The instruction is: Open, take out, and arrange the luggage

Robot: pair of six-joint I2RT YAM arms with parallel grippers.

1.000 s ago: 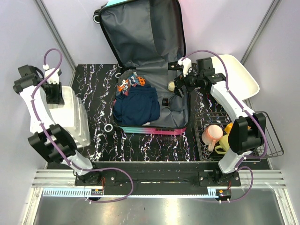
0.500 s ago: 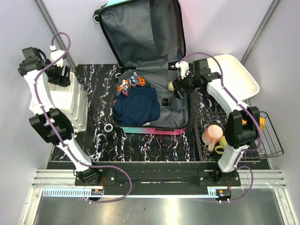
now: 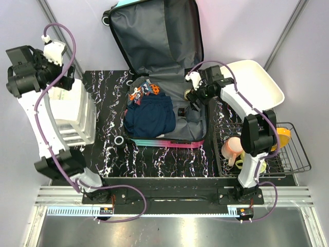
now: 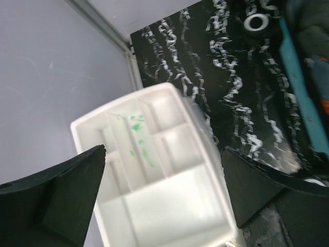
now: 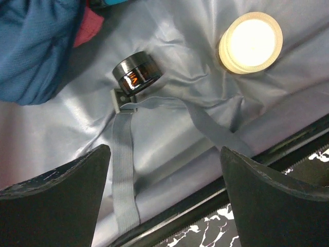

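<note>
Top view overhead, whole table (image 3: 154, 159); left wrist above tray (image 4: 164, 200); right wrist close inside luggage (image 5: 205, 82).

Left pincer (image 4: 162, 172) agape, up high; right pincer (image 5: 164, 175) agape, low, facing downward.

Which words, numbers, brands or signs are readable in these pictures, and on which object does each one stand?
No text can be read anywhere.
Left base sticker and right base sticker: too small to read.
Dark jar: only an orange glint, no letters visible.
White tray: green smears, not writing.
</note>
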